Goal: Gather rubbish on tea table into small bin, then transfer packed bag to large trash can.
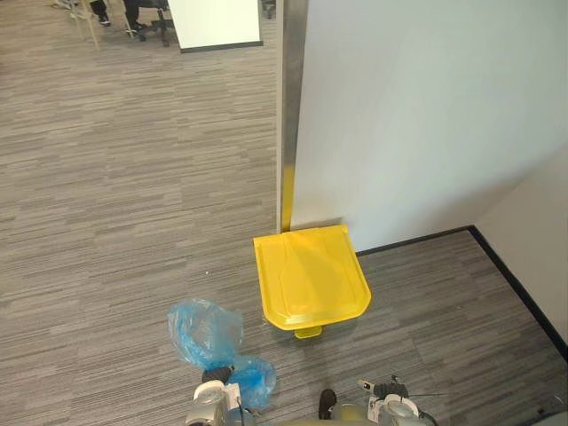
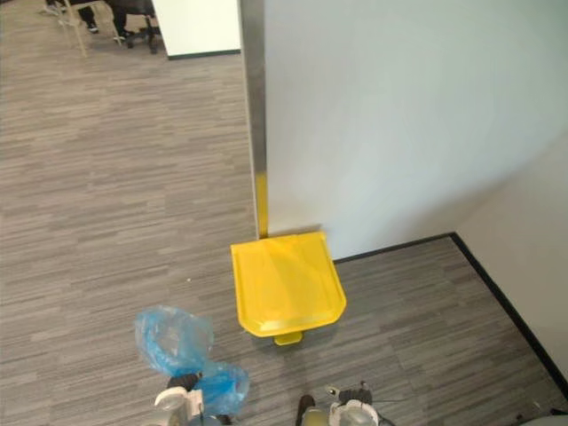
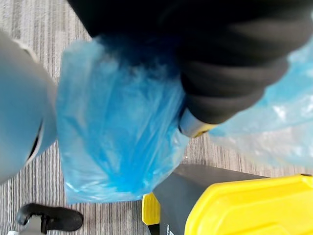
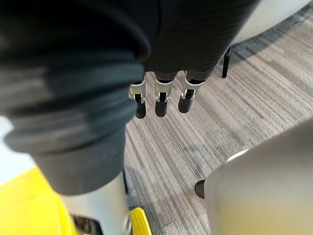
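Blue thin-plastic rubbish bag (image 1: pixel 206 333), likely light and limp, at left hand (image 3: pixel 234 63) (grip: held), eight o'clock of yellow lidded trash can (image 1: pixel 311 277); hold gathered neck; right hand (image 4: pixel 195 39) fingers (image 4: pixel 160 100) straight, empty.

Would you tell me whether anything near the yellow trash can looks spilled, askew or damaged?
Nothing stands out. The yellow trash can stands against the wall, lid shut; the blue bag is bunched at the left hand; no spill shows on the floor.
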Robot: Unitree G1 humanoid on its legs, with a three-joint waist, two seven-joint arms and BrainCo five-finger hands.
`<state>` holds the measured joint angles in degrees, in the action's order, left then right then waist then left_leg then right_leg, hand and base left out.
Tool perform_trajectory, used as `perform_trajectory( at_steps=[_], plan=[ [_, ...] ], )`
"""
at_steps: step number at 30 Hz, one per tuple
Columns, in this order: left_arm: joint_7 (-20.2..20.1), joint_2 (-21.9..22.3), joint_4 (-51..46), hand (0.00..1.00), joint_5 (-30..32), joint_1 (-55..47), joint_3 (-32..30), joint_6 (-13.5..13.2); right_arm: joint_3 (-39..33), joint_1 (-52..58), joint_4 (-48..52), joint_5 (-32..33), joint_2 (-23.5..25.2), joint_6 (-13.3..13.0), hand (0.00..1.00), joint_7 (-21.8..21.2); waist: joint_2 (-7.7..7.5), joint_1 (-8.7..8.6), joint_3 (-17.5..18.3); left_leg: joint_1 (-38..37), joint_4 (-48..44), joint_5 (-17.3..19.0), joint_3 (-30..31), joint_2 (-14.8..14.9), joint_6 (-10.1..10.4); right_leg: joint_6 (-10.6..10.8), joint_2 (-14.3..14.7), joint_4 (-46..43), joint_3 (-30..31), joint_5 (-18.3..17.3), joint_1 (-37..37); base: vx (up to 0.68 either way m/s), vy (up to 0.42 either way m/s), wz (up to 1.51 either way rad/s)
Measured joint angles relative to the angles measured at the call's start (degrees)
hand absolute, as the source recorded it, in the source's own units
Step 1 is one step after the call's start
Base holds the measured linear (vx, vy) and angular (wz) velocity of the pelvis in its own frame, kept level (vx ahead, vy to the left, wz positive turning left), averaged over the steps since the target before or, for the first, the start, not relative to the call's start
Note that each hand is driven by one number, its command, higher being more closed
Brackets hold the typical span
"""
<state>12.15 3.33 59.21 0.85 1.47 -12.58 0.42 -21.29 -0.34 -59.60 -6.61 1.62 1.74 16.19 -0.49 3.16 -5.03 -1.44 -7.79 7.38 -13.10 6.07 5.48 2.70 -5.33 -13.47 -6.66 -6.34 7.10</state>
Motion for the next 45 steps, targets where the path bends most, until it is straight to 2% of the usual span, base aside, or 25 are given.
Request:
perform_trajectory(
  at_steps=[3, 10, 11, 12, 16, 17, 19, 20, 21, 24, 25, 26, 27, 29, 30, 31, 32, 34, 38, 42, 45],
  plan=[
    [0.1, 0.1, -0.1, 1.0, 0.0, -0.3, -1.1, 0.0, -0.5, 0.1, -0.2, 0.0, 0.1, 0.0, 0.0, 0.0, -0.13, -0.03, 0.1, -0.9, 1.8, -1.9, 1.6, -0.9, -0.3, 0.1, -0.7, 0.9, -1.3, 0.2, -1.5, -0.02, -0.02, 0.29],
    [0.1, -0.3, 0.0, 1.0, 0.1, -0.7, -1.7, 0.0, -0.5, -0.2, -0.4, 0.0, 0.0, -0.1, 0.0, -0.1, 0.63, 0.03, -0.1, -2.7, 5.2, -2.1, 1.6, -0.4, -0.4, 0.1, 0.6, 5.3, -0.4, 3.7, -3.2, -0.1, 0.021, -0.09],
    [0.1, -0.5, 0.0, 1.0, 0.1, -0.6, -1.7, 0.0, -0.4, -0.2, -0.4, 0.0, 0.1, 0.0, 0.0, -0.1, 0.33, 0.09, -0.4, -2.6, 5.3, -2.1, 0.2, -0.6, -0.6, 0.2, 0.9, 7.4, 1.1, 5.6, -3.2, -0.23, 0.064, -0.52],
    [0.1, -0.8, 0.0, 1.0, 0.1, -0.6, -1.7, 0.0, -0.3, -0.2, -0.3, 0.0, 0.1, 0.0, 0.0, -0.1, 0.16, 0.23, -0.8, -2.6, 5.3, -1.9, -0.9, -0.6, -0.8, 0.5, 0.8, 7.9, 2.1, 6.0, -3.1, -0.2, 0.051, -0.55],
    [0.1, -1.4, 0.0, 1.0, 0.2, -0.6, -1.5, 0.0, 1.3, -0.1, 0.3, 0.0, 0.1, -0.1, 0.0, -0.1, -0.6, 0.01, -1.1, -2.6, 4.5, -0.5, -2.0, -1.2, -1.2, 1.5, -0.1, 5.9, 2.9, 5.2, -1.8, -0.1, 0.034, -0.18],
    [0.1, -1.6, 0.0, 1.0, 0.3, -0.6, -1.3, 0.0, 1.4, 0.0, 0.3, 0.0, 0.1, -0.1, 0.0, 0.0, -0.95, 0.01, -1.2, -2.5, 4.3, -0.4, -2.0, -1.6, -1.4, 1.7, -0.7, 4.1, 3.0, 4.2, -0.9, -0.01, 0.061, 0.01],
    [0.0, -2.5, -0.2, 1.0, 0.5, -0.3, 0.1, 0.0, 2.4, 0.5, 0.6, 0.0, 0.3, -0.1, 0.0, 0.0, -2.37, -0.19, -1.9, -2.5, 1.0, 1.6, -1.6, -3.0, -2.3, 4.0, -3.0, -3.0, 3.0, 0.7, 1.1, 0.02, 0.071, 0.09],
    [0.0, -2.7, -0.1, 1.0, 0.6, 0.1, 0.2, 0.0, 2.3, 0.8, 0.8, 0.1, 0.3, -0.1, 0.0, 0.0, -2.79, -0.23, -2.5, -2.7, -0.3, 2.7, -1.1, -3.3, -2.4, 4.5, -3.8, -7.0, 3.1, 0.1, 1.5, 0.01, 0.021, 0.11],
    [0.0, -2.9, 0.0, 1.0, 0.7, 0.1, 0.2, 0.0, 2.2, 1.3, 2.3, 0.3, 0.4, -0.1, 0.0, 0.0, -2.9, -0.26, -2.8, -2.8, -2.2, 4.1, -0.7, -3.4, -2.8, 3.7, -4.2, -15.8, 4.2, 0.6, 5.1, 0.02, 0.02, 0.18],
    [0.0, -3.1, 0.0, 1.0, 1.2, 0.8, 0.2, 0.1, 1.6, 1.2, 4.5, 0.5, 0.6, -0.7, 0.0, 0.0, -2.57, -1.27, -4.6, -5.3, -5.9, 6.7, 1.8, -2.4, -3.7, 2.4, -4.6, -35.4, 4.5, 10.1, 12.6, 0.07, 0.032, 0.34],
    [0.0, -3.3, 0.0, 1.0, 1.4, 0.8, 0.7, 0.2, 1.6, 1.1, 4.6, 0.5, 0.5, -0.9, 0.0, 0.0, -2.88, -1.24, -4.6, -6.3, -8.2, 8.4, 3.0, -1.4, -3.8, 2.0, -4.4, -38.8, 3.3, 7.2, 14.4, 0.12, -0.01, 0.4],
    [0.0, -3.6, 0.1, 1.0, 1.4, 0.8, 1.4, 0.2, 1.6, 1.1, 4.7, 0.5, 0.5, -0.9, 0.0, 0.1, -2.99, -1.23, -4.7, -6.7, -9.2, 9.4, 3.6, -0.9, -3.6, 1.7, -4.4, -38.1, 2.0, 5.7, 14.9, 0.14, -0.051, 0.42],
    [0.0, -3.9, 0.3, 1.0, 1.4, 1.0, 2.2, 0.2, 1.3, 1.0, 4.7, 0.5, 0.6, -1.0, 0.0, 0.1, -3.27, -1.27, -4.8, -7.1, -10.4, 10.7, 4.4, -0.6, -3.4, 1.5, -4.6, -34.7, -0.1, 4.3, 15.6, 0.17, -0.088, 0.34],
    [-0.1, -4.2, 1.3, 1.0, 2.0, 1.7, 2.3, 0.4, -0.2, 0.1, 4.4, 0.5, 0.7, -0.8, 0.0, 0.1, -3.88, -1.26, -5.2, -7.6, -11.6, 12.5, 5.2, -0.6, -2.7, 1.8, -4.1, -21.7, -2.9, 4.3, 15.2, 0.25, -0.159, 0.37],
    [-0.1, -4.1, 1.4, 1.0, 2.5, 1.7, 2.3, 0.4, -0.7, 0.3, 4.0, 0.5, 0.6, -0.7, 0.0, 0.2, -3.85, -1.54, -5.2, -7.8, -12.0, 13.4, 6.1, -0.7, -2.4, 1.7, -4.1, -18.9, -3.1, 4.5, 13.1, 0.41, -0.266, 0.51],
    [-0.2, -4.2, 1.4, 1.0, 3.1, 1.8, 2.3, 0.2, -1.5, 1.0, 2.9, 0.4, 0.6, -0.2, 0.0, 0.4, -5.05, -1.68, -5.2, -8.8, -12.5, 14.9, 7.4, -1.8, -1.6, 3.1, -4.4, -12.5, -2.5, 3.5, 7.5, 0.37, -0.219, 0.37],
    [-0.1, -3.8, 2.2, 1.0, 3.3, 2.8, 2.0, 0.1, -2.7, 0.2, 2.3, 0.8, 0.1, 0.0, 0.0, 0.2, -3.81, -1.3, -6.5, -9.5, -13.6, 15.9, 7.7, -1.1, -0.8, 0.5, -3.5, -13.3, -2.7, 3.2, 6.9, 0.35, -0.183, 0.21],
    [-0.3, -2.3, 2.2, 1.0, 3.7, 3.5, 1.7, 0.1, -3.8, -0.9, 2.4, 0.4, -0.7, 0.4, 0.0, 0.4, -1.89, -1.42, -7.9, -9.6, -14.3, 15.8, 7.5, 0.2, -0.5, -0.9, -2.7, -16.8, -3.4, -0.1, 7.9, 0.23, -0.114, 0.06],
    [-1.3, -1.2, 2.3, 1.0, 5.8, 3.8, 1.7, 0.0, -4.5, -0.9, 2.4, 0.3, -0.6, 0.6, 0.0, 0.6, -1.81, -1.14, -8.0, -11.6, -14.5, 15.7, 7.6, 1.2, -0.6, -2.6, -2.7, -21.6, -4.1, -4.3, 7.4, 0.23, -0.109, 0.07],
    [-1.5, -0.4, 2.4, 1.0, 5.9, 4.2, 1.4, 0.1, -3.6, -0.8, 2.2, 0.2, -0.6, 0.9, 0.0, 0.6, -2.17, -0.8, -7.7, -11.5, -15.4, 15.8, 7.4, 1.5, -0.5, -2.5, -3.2, -21.7, -4.2, -4.4, 6.8, 0.09, 0.007, 0.04],
    [-1.4, -0.7, 2.9, 1.0, 5.9, 4.1, 0.6, 0.0, -2.4, -0.7, 2.1, 0.0, -0.4, 1.0, 0.0, 0.6, -3.06, -0.81, -7.1, -10.6, -15.5, 15.8, 7.4, 0.7, -0.5, -1.1, -3.7, -20.1, -3.4, -3.5, 6.9, -0.04, 0.055, 0.08]
  ],
)
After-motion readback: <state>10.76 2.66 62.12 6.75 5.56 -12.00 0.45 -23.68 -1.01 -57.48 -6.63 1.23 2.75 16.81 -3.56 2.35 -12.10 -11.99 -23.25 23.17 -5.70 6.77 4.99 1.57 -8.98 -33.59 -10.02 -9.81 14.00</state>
